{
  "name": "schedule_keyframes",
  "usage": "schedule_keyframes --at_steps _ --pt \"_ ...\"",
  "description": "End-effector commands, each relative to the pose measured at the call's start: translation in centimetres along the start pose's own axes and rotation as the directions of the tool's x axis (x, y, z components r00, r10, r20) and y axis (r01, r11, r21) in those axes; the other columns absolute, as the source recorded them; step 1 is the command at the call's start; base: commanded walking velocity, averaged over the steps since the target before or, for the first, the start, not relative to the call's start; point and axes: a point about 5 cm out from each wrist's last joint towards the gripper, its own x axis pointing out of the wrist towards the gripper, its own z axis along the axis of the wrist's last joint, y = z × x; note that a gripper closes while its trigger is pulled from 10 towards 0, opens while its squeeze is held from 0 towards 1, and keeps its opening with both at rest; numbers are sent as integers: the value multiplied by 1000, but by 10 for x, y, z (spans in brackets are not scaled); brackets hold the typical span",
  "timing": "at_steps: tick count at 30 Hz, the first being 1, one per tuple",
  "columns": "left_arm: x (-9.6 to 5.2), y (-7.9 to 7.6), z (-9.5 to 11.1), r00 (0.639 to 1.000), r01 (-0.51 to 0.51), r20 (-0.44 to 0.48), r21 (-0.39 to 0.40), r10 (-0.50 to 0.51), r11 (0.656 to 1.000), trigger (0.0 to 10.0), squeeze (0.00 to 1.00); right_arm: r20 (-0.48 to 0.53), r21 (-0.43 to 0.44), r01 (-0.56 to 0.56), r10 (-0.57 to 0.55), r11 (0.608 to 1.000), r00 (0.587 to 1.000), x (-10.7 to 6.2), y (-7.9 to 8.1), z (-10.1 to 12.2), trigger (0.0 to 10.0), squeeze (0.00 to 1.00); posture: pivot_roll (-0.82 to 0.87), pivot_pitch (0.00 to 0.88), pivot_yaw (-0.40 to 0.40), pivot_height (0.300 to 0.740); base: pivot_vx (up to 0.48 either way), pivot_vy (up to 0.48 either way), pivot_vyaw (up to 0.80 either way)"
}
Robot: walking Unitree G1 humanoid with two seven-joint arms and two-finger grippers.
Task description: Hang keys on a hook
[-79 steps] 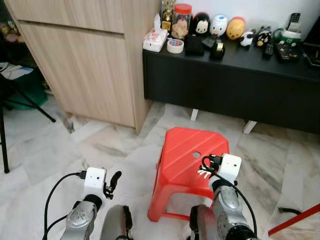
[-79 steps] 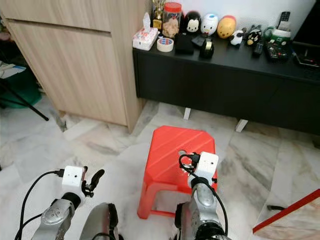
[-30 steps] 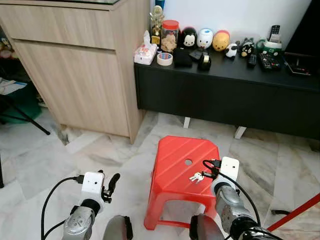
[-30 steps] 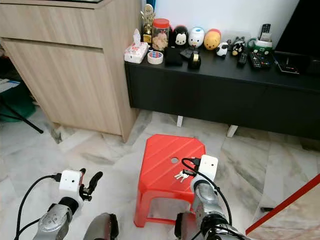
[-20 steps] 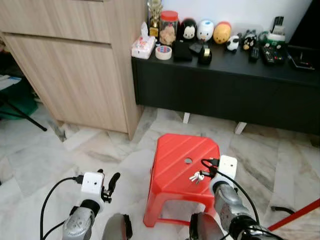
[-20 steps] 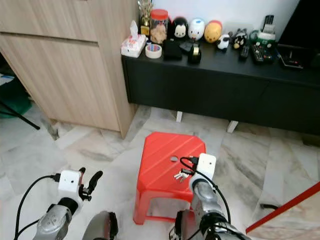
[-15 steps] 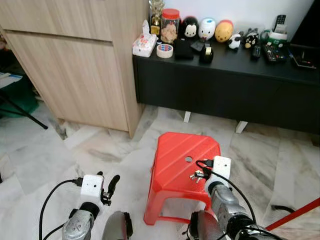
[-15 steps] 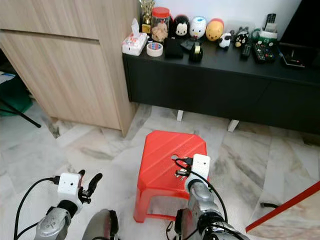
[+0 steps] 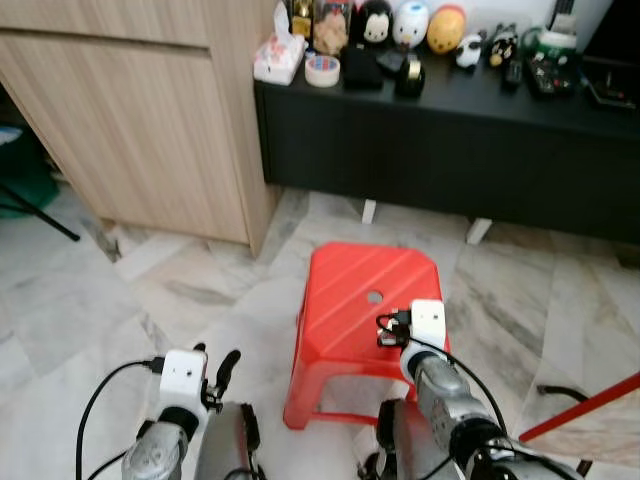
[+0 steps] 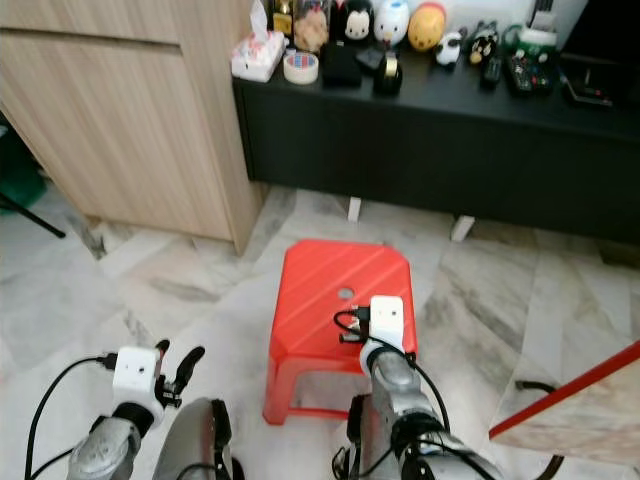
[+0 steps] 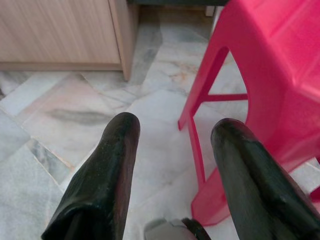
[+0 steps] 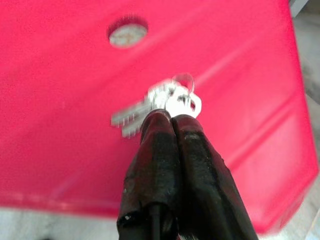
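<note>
Two claws hang low over a pale marble floor (image 9: 120,300) with grey veins, and open floor lies on every side of the red stool (image 9: 365,300). On the left, the left claw (image 11: 172,165) stands wide, its two rounded black fingers (image 11: 107,175) apart and empty above bare tiles, just beside the stool's leg. Further left and behind stands a tall cabinet (image 9: 150,120) of light wood grain, its corner meeting the floor near the stool's far left side. The stool is glossy moulded plastic, square-topped with slanting ribs and a small round hole (image 12: 128,33) near the middle. Above its seat, toward the near right edge, the right claw (image 12: 167,122) is pinched tight on the keys (image 12: 160,102): a small silvery bunch on a ring, blurred, sticking out past the fingertips over the red top. Whether the bunch touches the seat cannot be told. Behind the stool runs a long, low black table (image 9: 480,150) on short pale legs, crowded with round toy figures, a tape roll (image 9: 322,70), a tissue box (image 9: 270,60) and remote controls. At the far right a red bar (image 9: 580,405) slants across the floor.
</note>
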Motion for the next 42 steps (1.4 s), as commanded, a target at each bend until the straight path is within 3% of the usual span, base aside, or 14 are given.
schedule_keyframes --at_steps 1,13,19,27,42 --pt "-2 -4 -1 1000 13 -11 3 -13 1000 10000 0 -29 0 -2 2 1000 1000 -1 -1 -6 10000 0 113 208 -52 562 0 0 0" --pt "-4 -5 -1 1000 11 -13 2 -11 1000 10000 0 24 -7 -95 96 995 995 3 9 12 10000 0 119 208 -55 562 0 0 0" --pt "-3 -4 0 1000 11 -15 2 -11 1000 10000 0 118 20 -158 154 987 981 3 15 27 10000 0 118 208 -50 562 0 0 0" --pt "-1 -2 0 1000 13 -15 3 -13 1000 10000 0 117 20 -210 206 978 972 2 23 23 10000 0 119 206 -48 562 0 0 0" --pt "-3 -1 -3 1000 13 -25 7 -13 1000 10000 0 83 18 -214 212 977 974 2 20 18 10000 0 124 217 -48 562 0 0 0"
